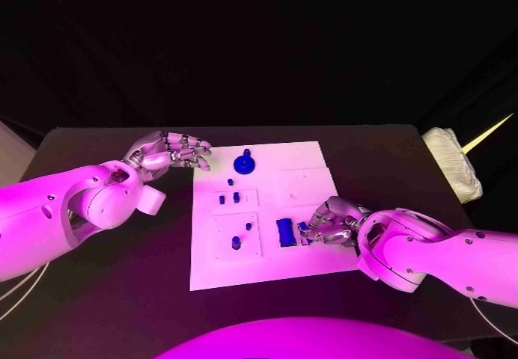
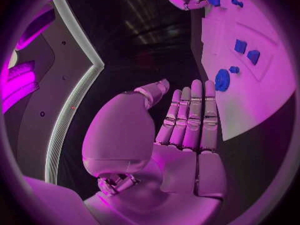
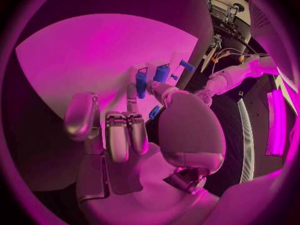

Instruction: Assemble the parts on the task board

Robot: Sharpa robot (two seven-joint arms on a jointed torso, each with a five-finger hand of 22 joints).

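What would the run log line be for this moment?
left hand: open, beside task board | right hand: at blue block, grip unclear

You have bare black table point(image 1: 119, 299) left of the task board point(image 1: 308, 161), up to where the left hand point(image 1: 173, 153) hangs at its far-left corner. The right hand point(image 1: 332, 224) crowds the board's near-right edge beside a blue part point(image 1: 285, 232). A pale folded cloth point(image 1: 453, 164) lies at the table's right edge.
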